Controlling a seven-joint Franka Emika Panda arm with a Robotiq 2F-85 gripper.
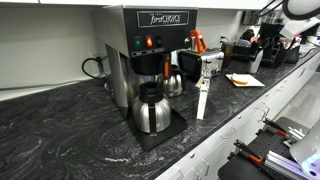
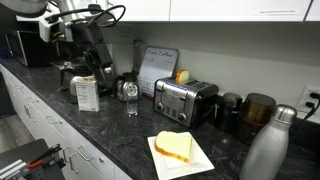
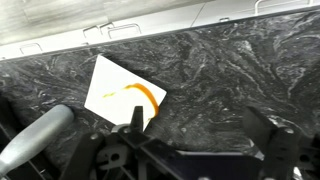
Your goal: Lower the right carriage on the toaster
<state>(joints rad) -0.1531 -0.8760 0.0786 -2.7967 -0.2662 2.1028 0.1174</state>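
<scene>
The toaster [image 2: 185, 100] is a low steel box with a dark side, standing against the wall at mid-counter. It also shows behind the coffee brewer in an exterior view [image 1: 190, 65]. It is at the bottom of the wrist view. My gripper [image 3: 200, 130] is open and empty, high above the dark marble counter. Below it in the wrist view lie a white napkin [image 3: 112, 88] with a slice of bread [image 3: 146, 97]. The arm shows at the top right edge of one exterior view [image 1: 296, 8] and at the top left of the other. The gripper is well away from the toaster.
A tall coffee brewer [image 1: 140, 50] with a steel carafe [image 1: 151, 110] stands at one end. A white box [image 2: 87, 93] and a small carafe [image 2: 127, 90] sit between it and the toaster. A steel bottle [image 2: 265, 145] and dark canisters [image 2: 250, 112] stand by the napkin [image 2: 180, 152].
</scene>
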